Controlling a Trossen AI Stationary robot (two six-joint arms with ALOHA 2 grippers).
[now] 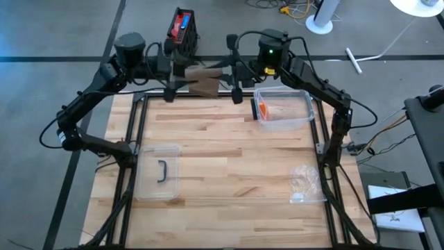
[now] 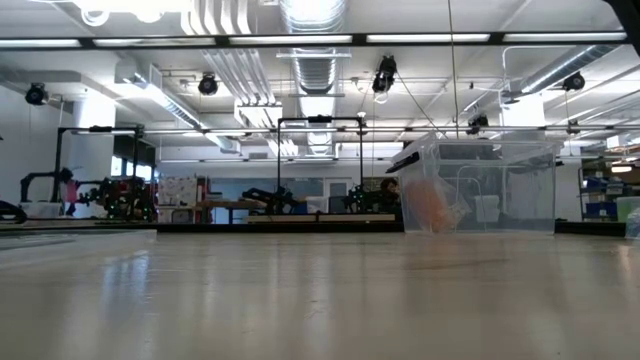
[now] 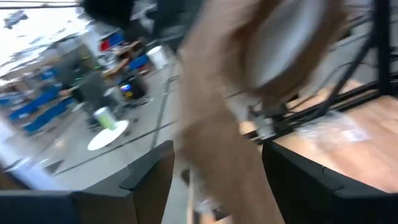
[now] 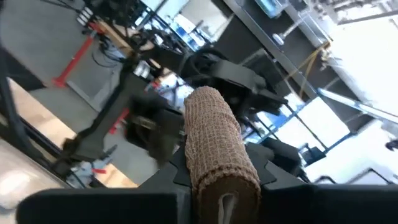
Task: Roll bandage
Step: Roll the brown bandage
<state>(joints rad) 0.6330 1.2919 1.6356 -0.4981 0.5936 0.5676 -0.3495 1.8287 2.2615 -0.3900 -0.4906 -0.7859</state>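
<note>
Both arms reach toward each other at the top centre of the high view, beyond the far edge of the wooden counter [image 1: 229, 167], with the brown bandage [image 1: 202, 78] stretched between them above that edge.

In the right wrist view the right hand [image 4: 217, 177] is closed on the rolled part of the bandage [image 4: 217, 140]; the roll stands up from between its two dark fingers, its woven tan surface plain to see, one open end of the roll facing the camera at the bottom centre of the frame. In the high view this hand [image 1: 232, 69] sits just right of the bandage.

The left hand [image 1: 170, 73] is just left of the bandage in the high view. Its own wrist picture is blurred: a loose tan strip of bandage [image 3: 230, 124] runs down the middle of the frame and passes between the two dark fingers [image 3: 149, 180] at the bottom. The fingers stand apart with the strip between them, but I cannot tell whether they grip it.

On the counter, a clear plastic bin [image 1: 283, 108] with something orange inside sits at the upper right, a clear lid [image 1: 158, 171] with a dark handle at the lower left, and a crumpled clear plastic bag [image 1: 305, 182] at the lower right. The low view shows only the bin [image 2: 480, 190] at right.
</note>
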